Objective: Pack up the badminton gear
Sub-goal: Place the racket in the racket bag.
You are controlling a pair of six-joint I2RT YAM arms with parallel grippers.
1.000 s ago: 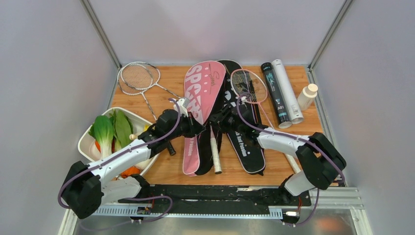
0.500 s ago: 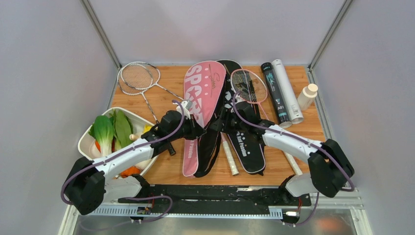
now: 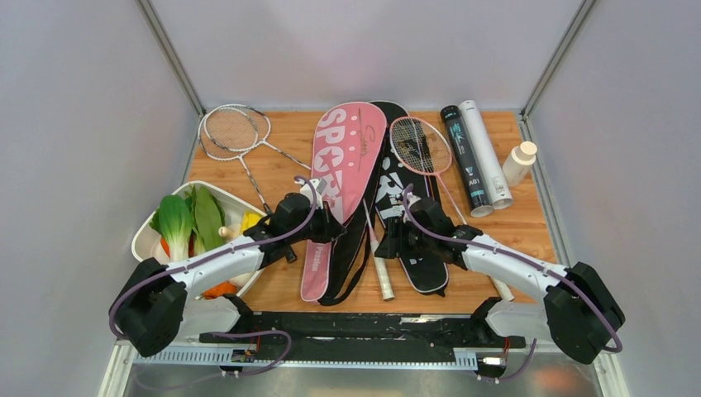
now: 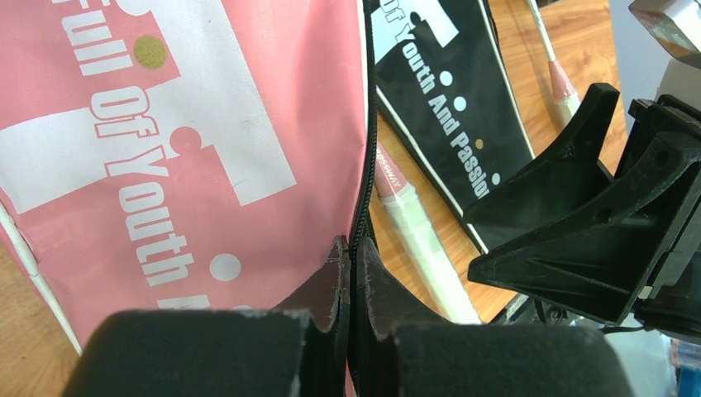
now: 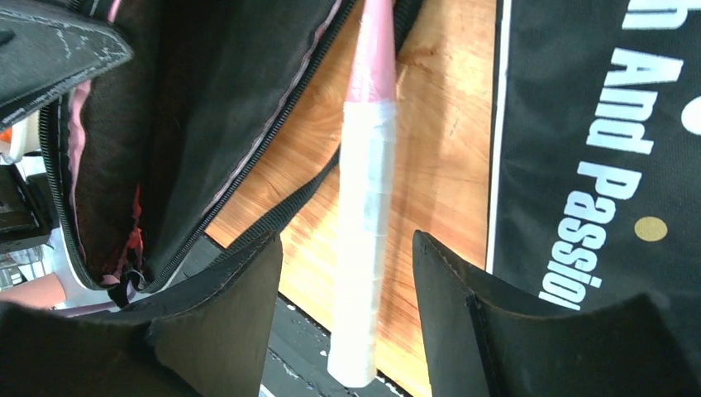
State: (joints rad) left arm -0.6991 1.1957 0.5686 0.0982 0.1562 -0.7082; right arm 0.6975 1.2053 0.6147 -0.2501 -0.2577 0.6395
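Pink fabric "SPORT" racket bag (image 3: 343, 161) lies mid-way across the wooden table (image 3: 529, 223), its zippered side gaping to show dark lining, its top partly over a black racket bag with white lettering (image 3: 422, 265). The left gripper (image 4: 351, 258) is pinched tight on the pink bag's zipper edge. A pink thin-framed racket (image 3: 420, 145) rests on the black bag. Another racket's white-wrapped handle (image 5: 364, 207) lies between the spread jaws of the right gripper (image 5: 347, 248), which do not touch it.

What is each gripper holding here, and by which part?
The left gripper pinches the pink bag by its zipper edge. The right gripper holds nothing, open over the white racket handle.
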